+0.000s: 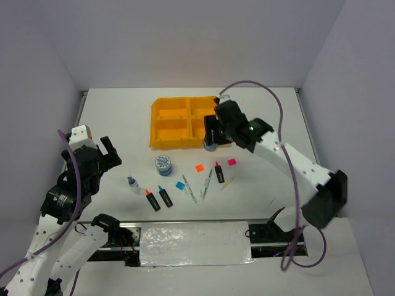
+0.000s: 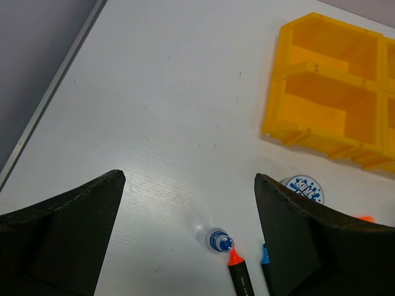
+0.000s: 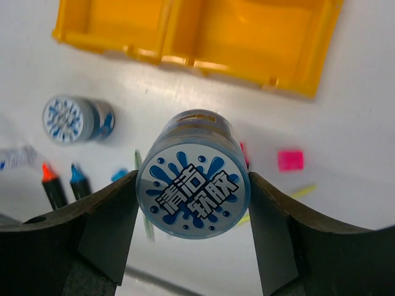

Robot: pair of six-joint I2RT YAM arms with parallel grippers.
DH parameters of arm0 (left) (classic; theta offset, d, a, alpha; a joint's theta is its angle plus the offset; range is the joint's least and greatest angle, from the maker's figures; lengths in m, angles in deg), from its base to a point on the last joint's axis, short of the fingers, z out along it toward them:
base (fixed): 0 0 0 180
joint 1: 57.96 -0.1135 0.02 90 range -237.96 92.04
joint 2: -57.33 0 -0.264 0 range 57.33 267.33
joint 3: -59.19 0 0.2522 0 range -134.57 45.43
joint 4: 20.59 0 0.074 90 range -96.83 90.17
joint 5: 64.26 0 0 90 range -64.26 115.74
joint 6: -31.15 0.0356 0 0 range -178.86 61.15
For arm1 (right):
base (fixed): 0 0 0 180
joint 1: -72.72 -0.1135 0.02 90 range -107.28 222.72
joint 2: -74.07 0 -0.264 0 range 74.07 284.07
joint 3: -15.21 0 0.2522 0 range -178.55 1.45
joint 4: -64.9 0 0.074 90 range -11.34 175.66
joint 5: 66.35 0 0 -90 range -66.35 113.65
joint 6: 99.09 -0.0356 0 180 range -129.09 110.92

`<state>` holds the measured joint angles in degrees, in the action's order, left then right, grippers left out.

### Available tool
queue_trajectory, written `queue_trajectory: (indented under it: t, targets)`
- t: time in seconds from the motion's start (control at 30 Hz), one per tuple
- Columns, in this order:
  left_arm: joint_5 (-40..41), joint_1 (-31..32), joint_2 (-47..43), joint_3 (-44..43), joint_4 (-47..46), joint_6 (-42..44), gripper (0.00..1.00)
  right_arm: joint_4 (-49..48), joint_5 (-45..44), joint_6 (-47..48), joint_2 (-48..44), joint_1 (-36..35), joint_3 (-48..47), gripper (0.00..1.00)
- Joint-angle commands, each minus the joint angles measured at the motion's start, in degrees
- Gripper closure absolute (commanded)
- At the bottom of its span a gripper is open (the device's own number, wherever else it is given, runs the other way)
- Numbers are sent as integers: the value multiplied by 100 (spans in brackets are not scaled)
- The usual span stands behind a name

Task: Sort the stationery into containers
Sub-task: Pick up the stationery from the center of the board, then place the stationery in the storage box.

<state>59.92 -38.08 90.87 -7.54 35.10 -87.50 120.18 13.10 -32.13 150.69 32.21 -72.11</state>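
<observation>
Two black highlighters lie nearest, one orange-capped and one blue-capped, well to the near side of the orange-yellow four-compartment plastic tray. The small white bottle with a blue tip sits a touch further toward the tray's left. Over that patch hangs the left gripper, jaws spread wide, nothing between them.

Closer to the tray's near wall come the thin pale pens, the tiny coloured squares and a red-capped highlighter. The barrels carry print, too small to read. One round blue-white patterned roll stands on the table just off the tray's near-left corner.

And here's the action: its twin, the held blue-white roll, is clamped in the right gripper at the right end of the tray's near wall, both black fingers pressed to its sides. It is not yet over a compartment.

It looks light and rigid, with a smooth curved plastic wall, so probably slippery. A pinch straight across the widest part, as here, seems the safest hold, since off-centre it could squirt out.

The face reads clearly: blue splashes around four bold Chinese characters, apparently 清洁软胶. The far compartments of the tray appear empty.
</observation>
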Motion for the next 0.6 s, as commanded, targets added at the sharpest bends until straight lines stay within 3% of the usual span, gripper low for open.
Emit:
queue_trajectory:
  t: [0.0, 0.07, 0.27, 0.37, 0.57]
  targets:
    - [63, -46, -32, 15, -203, 34, 0, -985, 158, 626, 993, 500, -1164, 78]
    - [63, -46, -23, 15, -212, 43, 1, -1084, 88, 748, 1816, 719, -1799, 78]
    - [-33, -160, -14, 50, -264, 87, 1, -787, -87, 1424, 4198, 1027, -4898, 80]
    - [10, -195, 3, 59, -230, 69, 1, -741, -254, 1750, 4956, 1036, -5806, 80]
    - [-130, -353, 30, 68, -282, 122, 1, -1425, -317, 2137, 5389, 1124, -5820, 80]
